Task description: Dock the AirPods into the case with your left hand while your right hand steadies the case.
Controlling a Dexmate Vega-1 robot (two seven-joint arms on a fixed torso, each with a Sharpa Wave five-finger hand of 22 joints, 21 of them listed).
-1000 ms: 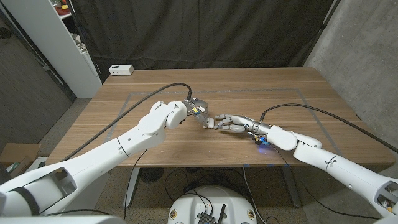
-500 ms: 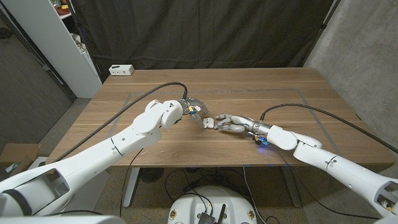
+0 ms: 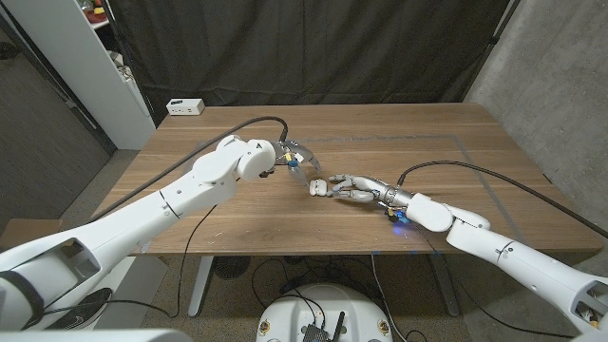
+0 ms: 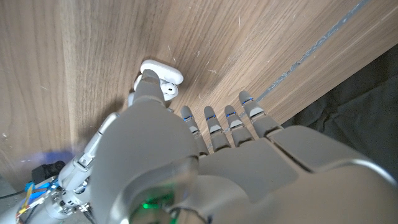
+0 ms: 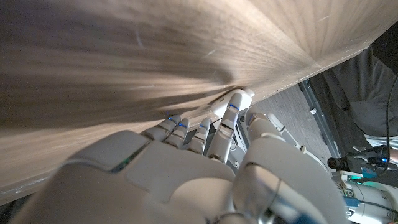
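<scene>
Item: AirPods case, white, lid open, on the wooden surface; an earbud shows seated inside from the left wrist view.
Right hand: fingers touching the case from its right side, judged to pin it against sliding during docking.
Left hand: raised just left of and behind the case, apart from it; fingers open, carrying no earbud.
Cable: right of the case, trailing from the right arm.
</scene>
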